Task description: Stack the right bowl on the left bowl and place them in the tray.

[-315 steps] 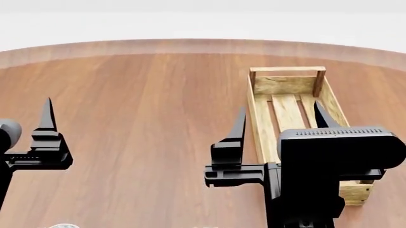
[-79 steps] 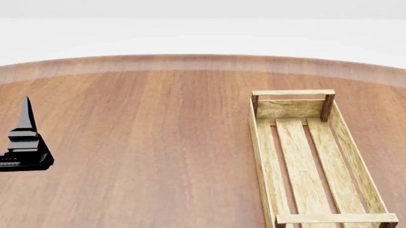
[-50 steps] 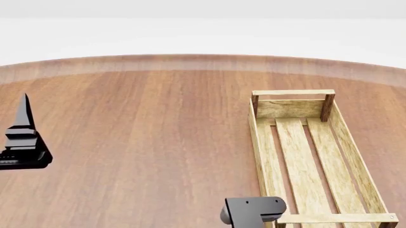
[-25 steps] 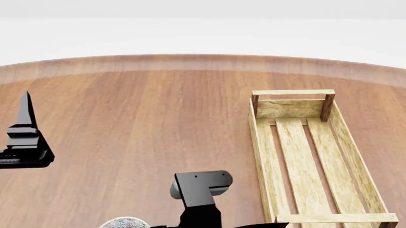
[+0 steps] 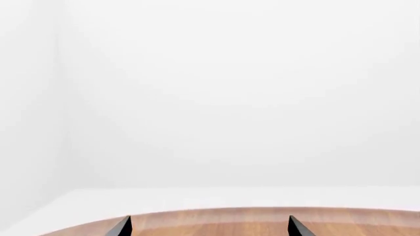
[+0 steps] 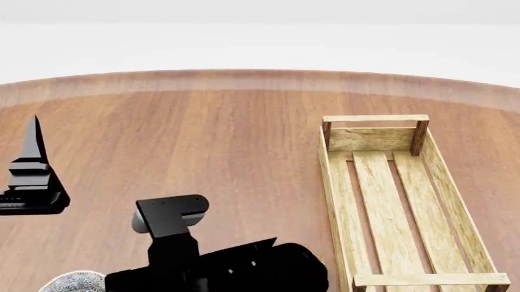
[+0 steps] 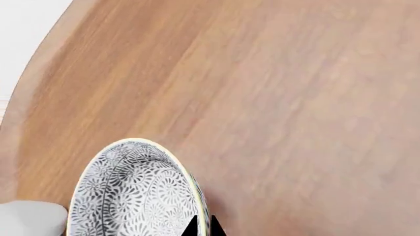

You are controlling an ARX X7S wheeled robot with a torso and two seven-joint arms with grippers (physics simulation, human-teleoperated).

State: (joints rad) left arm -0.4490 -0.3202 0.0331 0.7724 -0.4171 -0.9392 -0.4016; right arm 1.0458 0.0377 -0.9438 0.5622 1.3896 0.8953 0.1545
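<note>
A bowl (image 7: 131,194) with a grey floral pattern shows in the right wrist view. My right gripper (image 7: 202,227) is shut on its rim, one fingertip inside and one outside. In the head view the bowl (image 6: 75,283) shows at the bottom left edge, beside my right arm (image 6: 228,267), which reaches across to the left. The tray (image 6: 388,201), a long pale wooden crate with a slatted bottom, lies empty at the right. My left gripper (image 5: 208,228) is open and holds nothing; one of its fingers (image 6: 33,161) shows at the far left. No second bowl shows clearly.
The round wooden table (image 6: 203,152) has its curved far edge at the back. A pale grey shape (image 7: 29,219) lies next to the bowl in the right wrist view; I cannot tell what it is.
My right arm has swung in from the lower right to the lower left of the head view, and the patterned bowl has come into view there. The left gripper has barely moved.
</note>
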